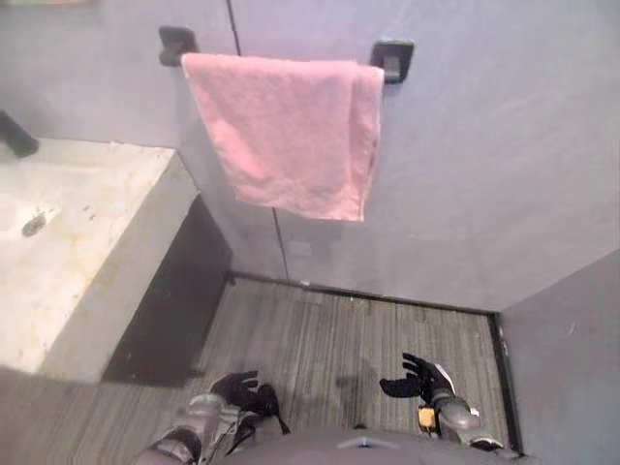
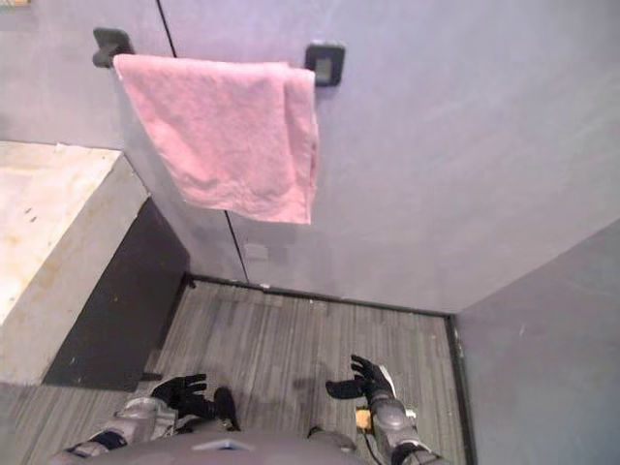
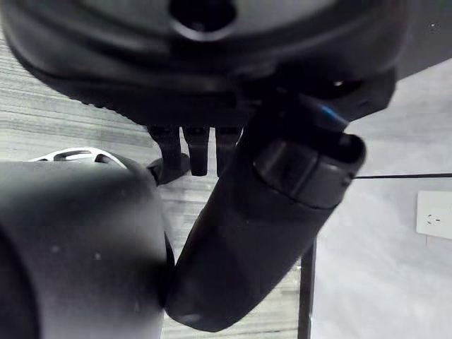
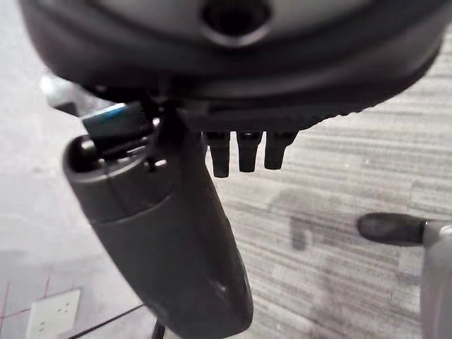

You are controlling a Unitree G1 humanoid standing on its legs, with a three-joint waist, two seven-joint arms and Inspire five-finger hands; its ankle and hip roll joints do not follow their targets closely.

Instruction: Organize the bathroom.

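Bare floor (image 1: 387, 329) lies open ahead of both low, relaxed hands: left hand (image 1: 242, 390), right hand (image 1: 415, 378). The far wall (image 1: 484, 165) bounds the reach; a pink towel (image 1: 291, 131) hangs from its rail (image 1: 392, 58). The worktop (image 1: 77, 232) blocks the left; a side wall (image 1: 572, 368) closes the right.

A: What is hanging on the wall?

B: A pink towel (image 1: 291, 136) is hanging over a dark towel bar (image 1: 392, 60), folded across it and draping flat against the grey wall.

A: Pose?

B: Its top edge is running level along the bar between the two dark mounts. The lower hem is slanting, sitting lower toward the right end. It is hanging above the floor, just beside the pale counter (image 1: 87, 242).
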